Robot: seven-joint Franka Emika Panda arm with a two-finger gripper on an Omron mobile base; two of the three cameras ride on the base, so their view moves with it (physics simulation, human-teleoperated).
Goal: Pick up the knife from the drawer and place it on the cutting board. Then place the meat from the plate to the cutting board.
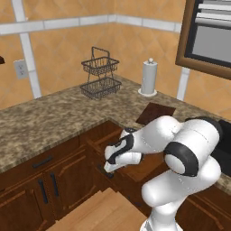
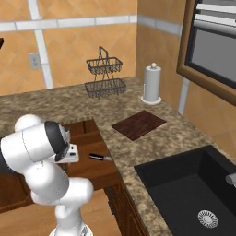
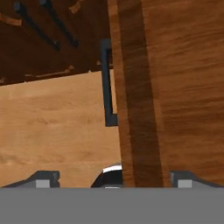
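Note:
The dark-brown drawer (image 2: pixel 90 168) stands pulled out below the counter, its plain wood bottom showing. Inside it, near the right wall, lies the knife (image 2: pixel 99 157), black handle to the left and blade towards the counter. My gripper (image 1: pixel 108 169) hangs open over the drawer's front edge (image 3: pixel 135 87), pointing down, fingers wide apart with nothing held between them. Just outside that edge is the black bar handle (image 3: pixel 106 83). The reddish-brown cutting board (image 2: pixel 139 124) lies bare on the counter behind the drawer. The plate and the meat are out of view.
A black sink (image 2: pixel 193 184) is set in the counter right of the drawer. A paper-towel holder (image 2: pixel 151 84) and a two-tier wire basket (image 2: pixel 105 76) stand at the back wall. Cabinet doors (image 1: pixel 49 185) with black handles are left of the drawer, above wooden floor (image 3: pixel 57 122).

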